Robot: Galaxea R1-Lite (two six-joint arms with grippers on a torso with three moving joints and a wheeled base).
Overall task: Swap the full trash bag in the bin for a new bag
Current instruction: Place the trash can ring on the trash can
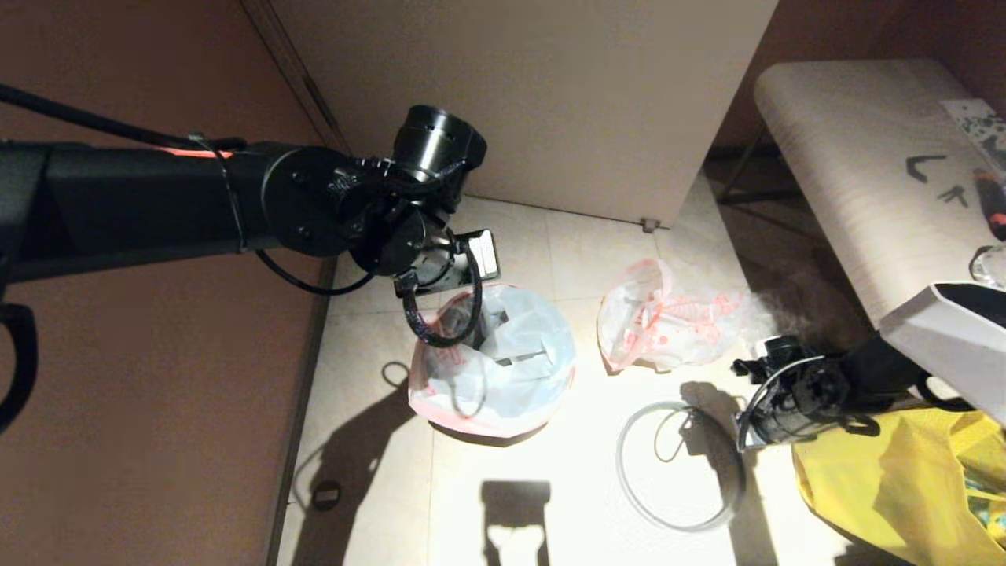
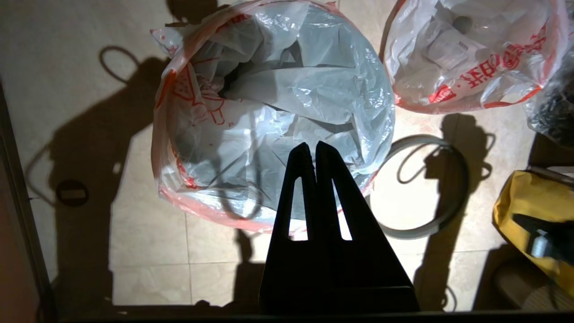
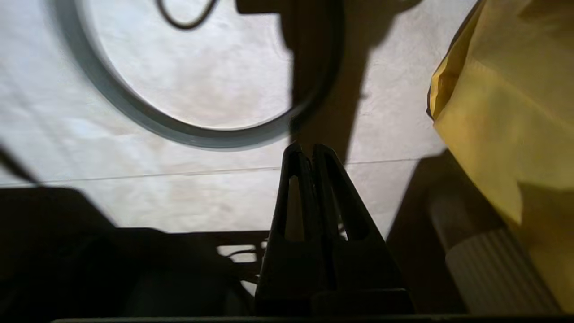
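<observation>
- Hanging over the bin (image 1: 471, 431) at centre frame, the left end effector (image 2: 312, 150) is pinched shut on nothing; the new bag (image 1: 503, 358) already lines the bin.
- Lower right, the right end effector (image 3: 308, 152) is likewise closed and empty, nearest the grey hoop (image 1: 680, 468) on the floor.
- Beyond the hoop lies the full trash bag (image 1: 668, 318).

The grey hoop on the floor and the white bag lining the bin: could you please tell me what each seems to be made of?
The thin grey hoop looks like rigid matte plastic, though painted metal is possible: it holds an even round shape lying flat. The translucent white bag with a pinkish-red edge looks like thin glossy plastic film: it crinkles, shines and lets light through.
</observation>
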